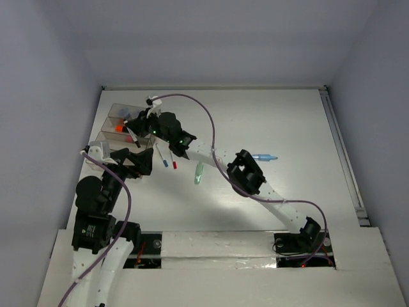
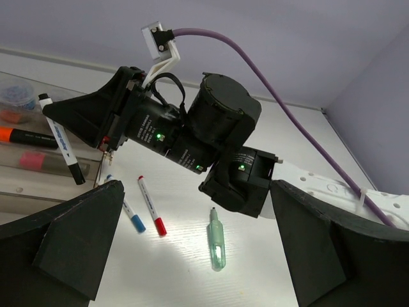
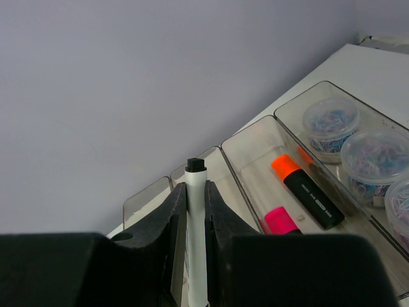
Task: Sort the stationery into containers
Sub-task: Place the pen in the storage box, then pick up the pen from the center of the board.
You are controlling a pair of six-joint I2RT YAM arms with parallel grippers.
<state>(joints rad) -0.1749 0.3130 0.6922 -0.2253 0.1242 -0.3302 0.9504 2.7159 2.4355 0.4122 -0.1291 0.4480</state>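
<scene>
My right gripper [image 1: 137, 127] is shut on a thin white pen with a black cap [image 3: 195, 217] and holds it over the clear bins [image 1: 110, 109] at the far left. The left wrist view shows that pen [image 2: 61, 137] tilted above the bins [image 2: 13, 182]. An orange highlighter [image 3: 307, 188] and a pink highlighter [image 3: 279, 220] lie in one bin [image 3: 238, 185]. Three round pots [image 3: 374, 157] sit in the bin beside it. My left gripper [image 1: 131, 161] is open and empty beside the bins, well to the left of a pale green marker [image 2: 216, 240].
A red-capped pen [image 2: 151, 206] and a blue-capped pen [image 2: 128, 211] lie side by side on the table [image 1: 268, 115], right of the bins. A light blue marker [image 1: 264, 157] lies near the right arm's elbow. The right arm stretches across the middle of the table.
</scene>
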